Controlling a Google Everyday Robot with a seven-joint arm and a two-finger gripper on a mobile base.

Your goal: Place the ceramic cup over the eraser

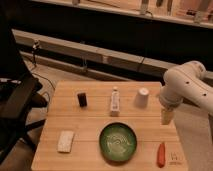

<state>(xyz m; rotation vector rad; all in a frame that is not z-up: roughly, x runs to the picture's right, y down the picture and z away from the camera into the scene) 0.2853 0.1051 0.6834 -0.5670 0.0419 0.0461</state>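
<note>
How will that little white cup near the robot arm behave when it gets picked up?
The ceramic cup looks rigid and small, so probably light but breakable if dropped. Its smooth-looking tapered wall may slip in a grasp. Standing on the table, it seems stable, though a sideways push could tip it. The gripper hangs beside it, apart.

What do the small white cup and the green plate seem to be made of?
The cup looks like ceramic: plain, opaque white with a dull finish. The green plate seems to be glazed ceramic or glass, since its centre shines; I cannot tell which. The hand hangs to the right of the cup, apart from it.
</note>
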